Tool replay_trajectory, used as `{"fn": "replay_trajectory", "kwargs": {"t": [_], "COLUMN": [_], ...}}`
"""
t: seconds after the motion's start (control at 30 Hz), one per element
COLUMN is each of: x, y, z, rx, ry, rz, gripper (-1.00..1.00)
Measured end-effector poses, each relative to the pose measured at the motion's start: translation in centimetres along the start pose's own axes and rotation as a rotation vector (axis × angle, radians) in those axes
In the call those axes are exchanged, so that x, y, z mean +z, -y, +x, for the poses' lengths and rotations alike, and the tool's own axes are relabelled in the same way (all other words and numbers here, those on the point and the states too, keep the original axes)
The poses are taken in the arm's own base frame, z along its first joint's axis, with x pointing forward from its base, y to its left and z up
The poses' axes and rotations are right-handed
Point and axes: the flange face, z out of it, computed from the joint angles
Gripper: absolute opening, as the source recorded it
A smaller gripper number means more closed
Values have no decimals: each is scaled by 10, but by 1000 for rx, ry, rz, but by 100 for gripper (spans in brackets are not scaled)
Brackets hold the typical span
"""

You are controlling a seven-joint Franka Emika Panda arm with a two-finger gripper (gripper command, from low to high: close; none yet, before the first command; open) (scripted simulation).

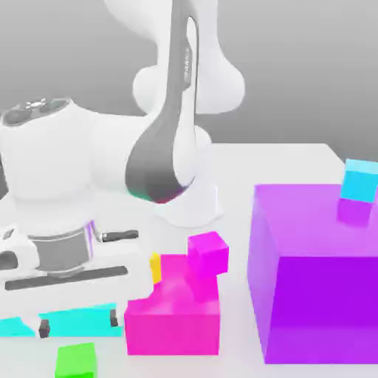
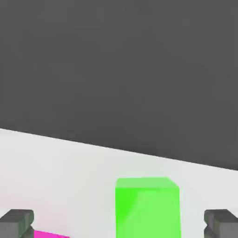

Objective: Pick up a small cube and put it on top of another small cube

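Gripper [image 2: 119,225] spread wide, holding nothing: its two dark grey fingertips [image 2: 16,222] appear at opposite edges of the hand view, with the small green cube [image 2: 147,207] resting on the desk [image 2: 60,176] between them, apart from both. One green cube [image 1: 76,360] is counted, lying on the white desk near the bottom of the exterior view, on that view's left, below the gripper body. Counted also: one large purple block [image 1: 314,295], translucent and glossy; one large magenta block [image 1: 176,314]; one small magenta cube [image 1: 208,251] on the magenta block; one small yellow cube [image 1: 155,267], partly hidden beside it; one small cyan cube [image 1: 360,180] atop the purple block. All pieces are plain, sharp-edged cubes. Cyan surfaces [image 1: 74,321] show beneath the hand.
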Motion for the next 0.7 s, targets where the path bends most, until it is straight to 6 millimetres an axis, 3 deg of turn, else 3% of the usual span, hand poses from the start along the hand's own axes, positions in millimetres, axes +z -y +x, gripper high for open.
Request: {"fn": "replay_trajectory", "kwargs": {"t": [0.13, 0.17, 0.37, 0.43, 0.57, 0.7], "x": [59, 67, 71, 55, -1, -41], "y": [-6, -6, -7, -6, -8, 9], "z": [0, -1, -1, 0, 8, -7], "rx": [-5, -5, -5, -6, -9, -79], "ry": [7, 8, 10, 8, -12, -11], "rz": [-16, -16, -16, -17, -8, 45], "gripper": [0, -100, -100, -100, -100, -100]}}
